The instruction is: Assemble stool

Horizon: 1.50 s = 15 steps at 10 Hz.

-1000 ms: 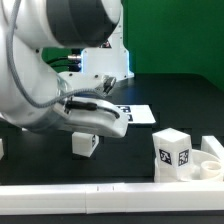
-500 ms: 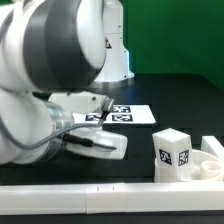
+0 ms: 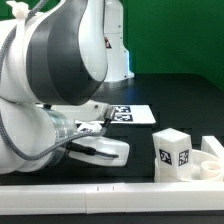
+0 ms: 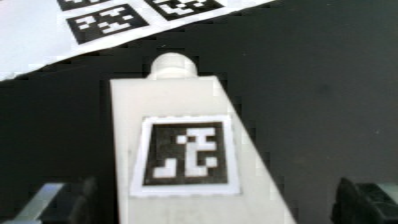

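In the wrist view a white stool leg [image 4: 182, 135] with a black-and-white tag lies on the black table, its peg end [image 4: 171, 66] pointing toward the marker board [image 4: 98, 25]. My gripper [image 4: 217, 202] is open and straddles this leg, with one dark finger [image 4: 64, 203] on each side and a gap to the leg on both. In the exterior view my arm hides this leg, and the hand [image 3: 103, 150] sits low over the table. A second leg [image 3: 172, 152] stands upright at the exterior view's right, beside the round seat [image 3: 211, 162].
The marker board [image 3: 131, 113] lies behind my hand. A white rail [image 3: 110, 191] runs along the front edge of the table. The robot's base [image 3: 112, 45] stands at the back.
My arm has come down a little. The lying leg, visible under the hand one second ago, is now hidden behind the arm in the exterior view.
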Each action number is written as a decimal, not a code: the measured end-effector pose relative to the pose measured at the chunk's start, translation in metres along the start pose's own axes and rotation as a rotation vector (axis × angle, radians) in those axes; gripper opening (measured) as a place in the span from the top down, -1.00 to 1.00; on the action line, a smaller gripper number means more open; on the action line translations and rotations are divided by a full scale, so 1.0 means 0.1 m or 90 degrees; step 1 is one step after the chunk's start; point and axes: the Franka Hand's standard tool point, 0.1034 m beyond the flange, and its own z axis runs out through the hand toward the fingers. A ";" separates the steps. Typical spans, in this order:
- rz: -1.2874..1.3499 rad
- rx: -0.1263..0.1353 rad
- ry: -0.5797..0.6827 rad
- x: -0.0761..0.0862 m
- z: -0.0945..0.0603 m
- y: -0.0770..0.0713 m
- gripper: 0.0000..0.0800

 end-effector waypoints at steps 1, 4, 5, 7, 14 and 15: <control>0.000 0.000 0.000 0.00 0.00 0.00 -0.32; -0.009 -0.001 0.009 -0.09 -0.09 -0.04 0.19; -0.020 -0.002 0.022 -0.24 -0.23 -0.10 0.19; -0.048 0.005 0.105 -0.62 -0.53 -0.28 0.19; -0.119 -0.038 0.480 -1.11 -0.83 -0.99 0.19; -0.129 -0.039 0.535 -1.26 -0.87 -1.24 0.19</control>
